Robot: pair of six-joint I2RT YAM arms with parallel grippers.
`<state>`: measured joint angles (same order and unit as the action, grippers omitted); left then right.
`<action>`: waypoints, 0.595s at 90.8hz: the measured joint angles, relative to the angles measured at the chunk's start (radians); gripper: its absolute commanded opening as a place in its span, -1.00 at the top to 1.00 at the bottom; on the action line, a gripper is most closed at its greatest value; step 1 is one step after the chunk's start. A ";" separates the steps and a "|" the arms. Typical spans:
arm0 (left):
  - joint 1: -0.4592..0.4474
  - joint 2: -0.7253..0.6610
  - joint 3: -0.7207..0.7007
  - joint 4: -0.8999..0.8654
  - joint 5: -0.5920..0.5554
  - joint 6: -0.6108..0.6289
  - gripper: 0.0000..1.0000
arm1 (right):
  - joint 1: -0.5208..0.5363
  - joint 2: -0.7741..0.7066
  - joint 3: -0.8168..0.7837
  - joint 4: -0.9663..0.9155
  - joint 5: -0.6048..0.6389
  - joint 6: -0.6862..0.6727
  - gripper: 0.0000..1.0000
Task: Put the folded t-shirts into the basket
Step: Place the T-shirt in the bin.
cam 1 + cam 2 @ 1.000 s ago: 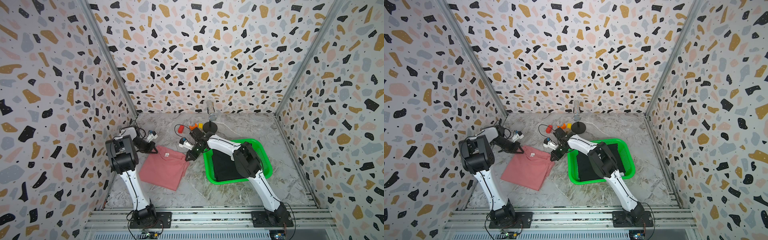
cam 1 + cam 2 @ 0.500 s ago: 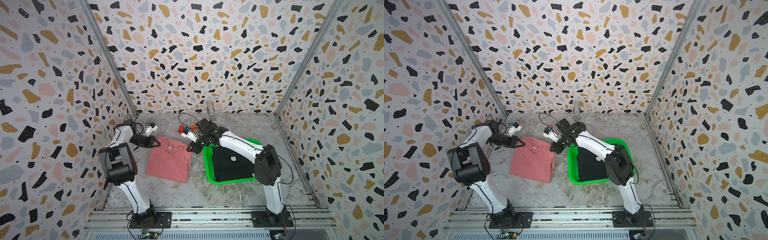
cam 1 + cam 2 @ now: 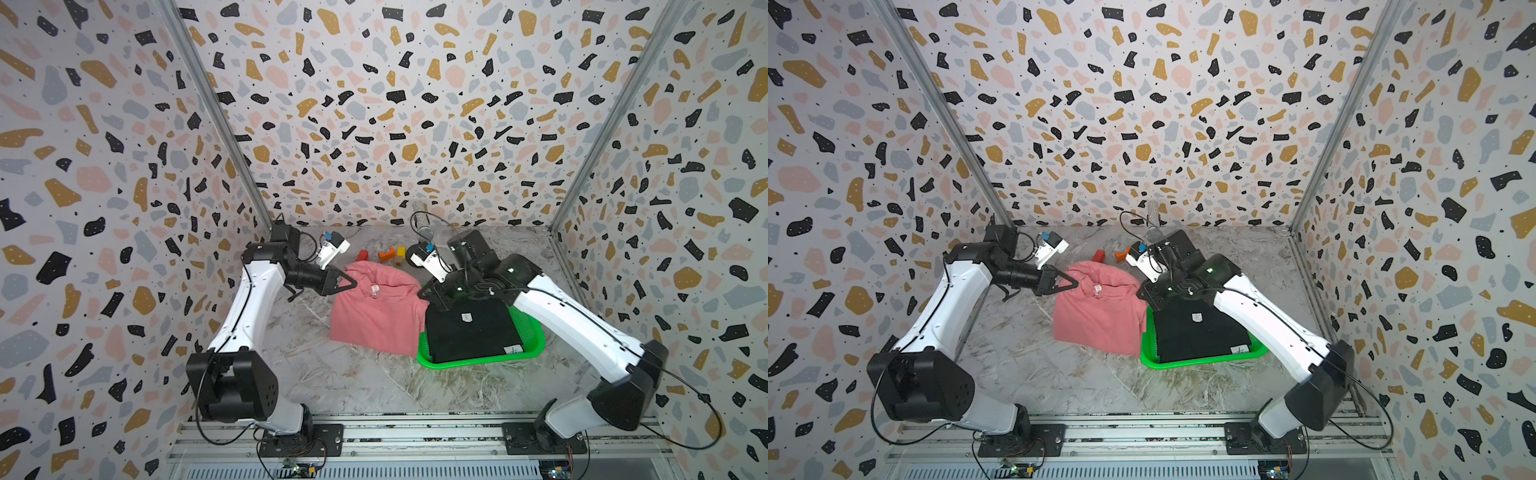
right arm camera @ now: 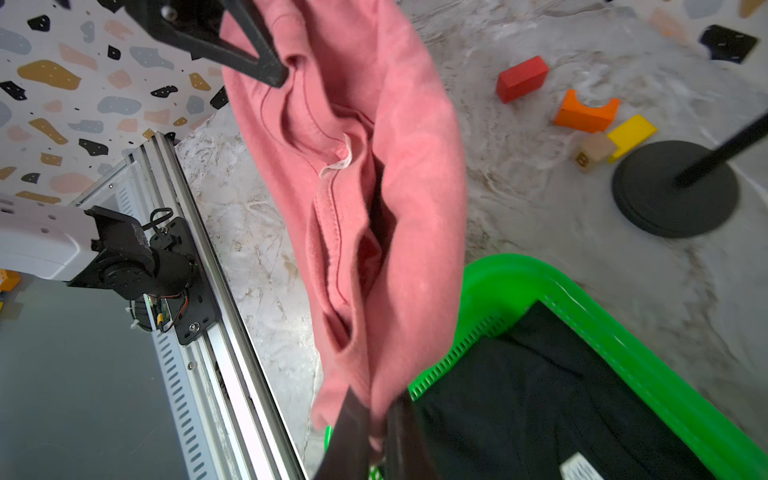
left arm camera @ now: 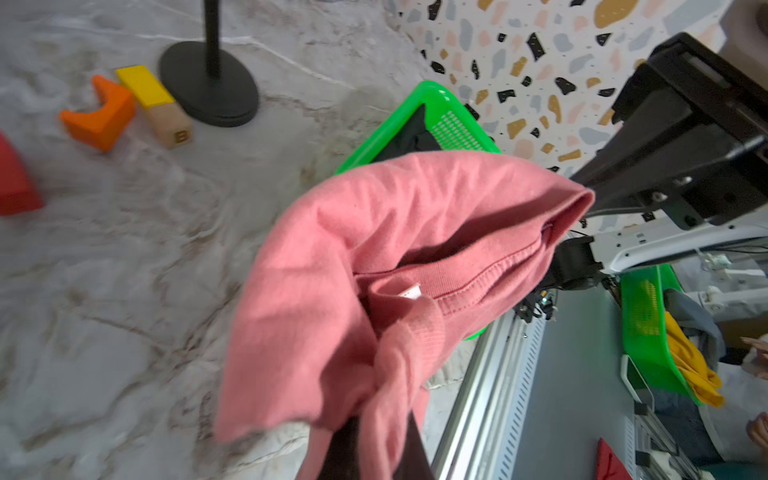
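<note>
I see left gripper (image 3: pixel 352 285), right gripper (image 3: pixel 420 293) both clenched on pink shirt (image 3: pixel 374 320) beside basket (image 3: pixel 469 363); black shirt (image 3: pixel 469 334) inside; orange block (image 3: pixel 386 254) beyond.

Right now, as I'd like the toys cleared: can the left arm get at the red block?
Probably not yet. The left gripper is shut on the pink shirt, shared with the right gripper. The red block lies just behind, unobstructed.

Item: pink t-shirt (image 3: pixel 376 318). Formerly flat on the worktop (image 3: pixel 353 382); now raised at its collar end, hanging slack, shifted across to meet the green basket (image 3: pixel 478 362) rim. Left pincer (image 3: pixel 353 285) and right pincer (image 3: pixel 422 292): both lifted and carried basketward, each clamped on a shoulder corner.
</note>
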<state>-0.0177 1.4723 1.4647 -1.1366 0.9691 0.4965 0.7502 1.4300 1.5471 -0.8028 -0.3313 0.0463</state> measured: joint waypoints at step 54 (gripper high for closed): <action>-0.594 0.054 -0.174 0.728 -0.101 -0.806 1.00 | -0.272 -0.392 -0.224 -0.211 0.318 -0.046 1.00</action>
<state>-0.6121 1.5261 1.2907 -0.4088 0.8684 -0.3099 0.4778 1.0382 1.3235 -1.0134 -0.0132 0.0002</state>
